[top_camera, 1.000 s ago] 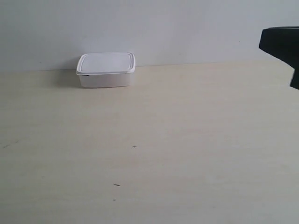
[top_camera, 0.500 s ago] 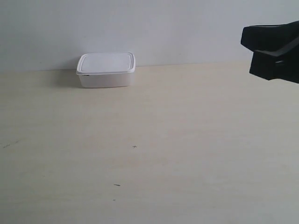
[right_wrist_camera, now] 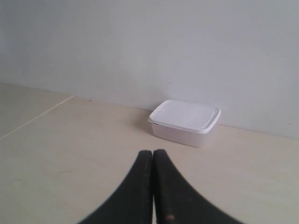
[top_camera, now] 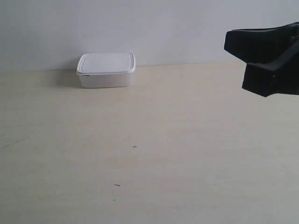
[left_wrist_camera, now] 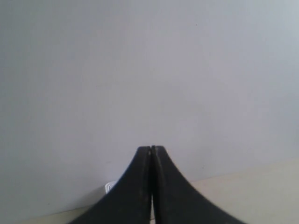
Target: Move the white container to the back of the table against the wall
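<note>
Container point(top_camera: 106, 70) on table point(top_camera: 187, 140) just beside wall point(top_camera: 187, 28); left fingers point(left_wrist_camera: 133, 200) and right fingers point(right_wrist_camera: 138, 186) each pressed together.

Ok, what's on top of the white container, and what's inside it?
A flat white lid covers the white container, and nothing rests on the lid. The inside cannot be seen: the closed lid and opaque walls hide it.

A plain grey-white wall point(top_camera: 163, 28) backs the pale wood-grain table point(top_camera: 196, 163) (few tiny dark marks point(top_camera: 134, 147)).
</note>
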Robot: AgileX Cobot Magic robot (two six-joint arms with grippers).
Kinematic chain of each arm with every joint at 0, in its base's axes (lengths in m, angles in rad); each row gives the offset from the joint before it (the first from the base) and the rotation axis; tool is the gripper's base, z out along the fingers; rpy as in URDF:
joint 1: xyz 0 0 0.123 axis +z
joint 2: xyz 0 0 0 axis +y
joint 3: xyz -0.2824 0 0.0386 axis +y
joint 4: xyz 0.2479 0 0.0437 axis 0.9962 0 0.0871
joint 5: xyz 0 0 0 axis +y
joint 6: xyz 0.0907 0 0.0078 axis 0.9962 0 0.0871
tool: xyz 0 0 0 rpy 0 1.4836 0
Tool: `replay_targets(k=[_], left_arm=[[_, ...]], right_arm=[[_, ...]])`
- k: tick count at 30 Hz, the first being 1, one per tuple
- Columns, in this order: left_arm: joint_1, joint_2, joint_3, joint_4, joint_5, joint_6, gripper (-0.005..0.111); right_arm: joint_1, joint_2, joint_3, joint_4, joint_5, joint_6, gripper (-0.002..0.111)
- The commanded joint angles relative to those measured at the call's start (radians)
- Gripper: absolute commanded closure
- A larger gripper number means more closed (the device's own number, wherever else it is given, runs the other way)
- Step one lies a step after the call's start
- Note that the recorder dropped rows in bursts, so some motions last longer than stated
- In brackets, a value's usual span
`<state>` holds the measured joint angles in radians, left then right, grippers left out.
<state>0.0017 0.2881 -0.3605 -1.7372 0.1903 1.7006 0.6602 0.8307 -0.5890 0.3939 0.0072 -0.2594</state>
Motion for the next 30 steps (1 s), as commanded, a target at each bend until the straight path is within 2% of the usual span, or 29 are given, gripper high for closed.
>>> replay_targets(k=[1,9,17,23,26,30], left_arm=[[0.0,0.003,0.007,-0.007,-0.003,-0.007,0.107],[0.0,-0.003,0.097,-0.007,-0.119,-0.061,0.107],[0.0,-0.083,0.22,-0.007,-0.14,-0.063,0.107],[0.0,-0.133,0.232,-0.007,-0.143,-0.063,0.107],[0.0,-0.144,0.232,-0.007,-0.143,-0.063,0.107],[0.0,-0.144,0.232,-0.007,-0.143,-0.063,0.107]], right_arm=[[0.004,-0.029,0.004,-0.012,0.002,-0.004,0.108],[0.004,-0.074,0.051,-0.082,-0.048,-0.004,0.108],[0.004,-0.14,0.258,-0.133,-0.066,-0.004,0.108],[0.0,-0.257,0.314,-0.15,-0.069,-0.004,0.108],[-0.046,-0.316,0.327,-0.18,-0.067,-0.004,0.108],[-0.166,-0.386,0.364,-0.18,-0.067,-0.004,0.108]])
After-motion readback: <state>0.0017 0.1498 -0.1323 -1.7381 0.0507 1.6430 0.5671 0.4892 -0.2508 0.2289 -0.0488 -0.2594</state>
